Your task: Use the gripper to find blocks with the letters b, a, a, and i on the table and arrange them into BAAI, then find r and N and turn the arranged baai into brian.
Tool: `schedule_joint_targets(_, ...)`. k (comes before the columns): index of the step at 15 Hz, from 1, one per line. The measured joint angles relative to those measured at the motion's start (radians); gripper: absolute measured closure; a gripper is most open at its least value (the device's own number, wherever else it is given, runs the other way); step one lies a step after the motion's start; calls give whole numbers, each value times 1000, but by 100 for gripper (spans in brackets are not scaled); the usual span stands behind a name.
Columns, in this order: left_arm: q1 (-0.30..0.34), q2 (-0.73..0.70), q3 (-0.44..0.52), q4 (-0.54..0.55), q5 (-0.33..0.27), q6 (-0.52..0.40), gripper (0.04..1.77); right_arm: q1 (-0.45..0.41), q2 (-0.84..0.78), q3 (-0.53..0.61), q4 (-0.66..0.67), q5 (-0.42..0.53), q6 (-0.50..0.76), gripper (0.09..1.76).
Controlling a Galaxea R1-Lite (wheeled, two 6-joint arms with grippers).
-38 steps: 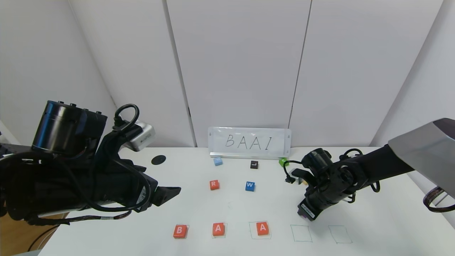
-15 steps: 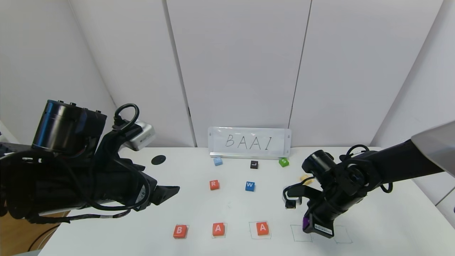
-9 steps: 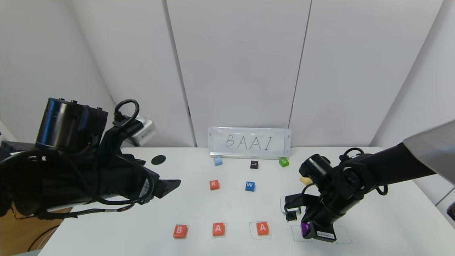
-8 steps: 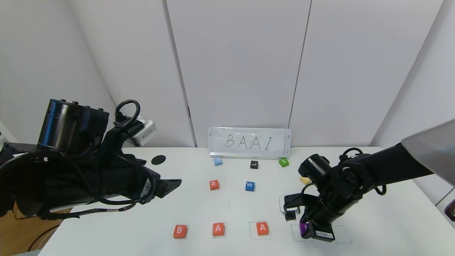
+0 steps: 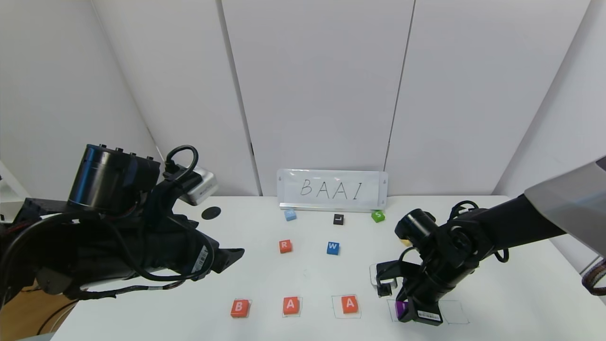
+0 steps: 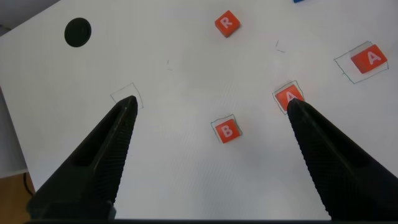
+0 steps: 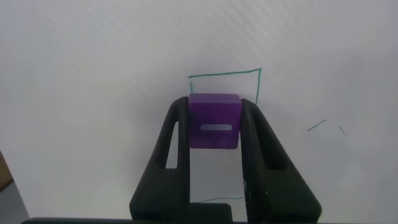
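Three orange-red blocks lie in green squares along the table's [image 5: 293,277] front: B [image 5: 239,308], A [image 5: 291,305], A [image 5: 349,303]. My right gripper [image 5: 405,310] is shut on the purple I block [image 5: 401,308] and holds it low over the fourth green square [image 7: 225,81]; the wrist view shows the block [image 7: 214,120] pinched between both fingers. The orange-red R block [image 5: 285,246] lies farther back. My left gripper [image 6: 208,109] is open and empty above the table, over the B block [image 6: 226,130].
A blue W block [image 5: 333,247], a light blue block [image 5: 290,214], a black block [image 5: 338,219] and a green S block [image 5: 378,216] lie near the BAAI sign [image 5: 332,190]. A fifth green square [image 5: 455,312] lies right of the gripper. A black grommet [image 5: 210,212] sits back left.
My right gripper has carried the purple I block forward to over the fourth green square. My left arm has shifted a little to the right.
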Motion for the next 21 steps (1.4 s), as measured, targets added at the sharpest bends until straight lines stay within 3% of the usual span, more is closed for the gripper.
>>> schedule_joint_targets(9,-2,-3,3,0,0,3,9,-1,19,24,-75,36,-7,132)
schedule_joint_targets(21,-10,6,8,1,0,3,9,-19,27,34,-69,33,-70,132)
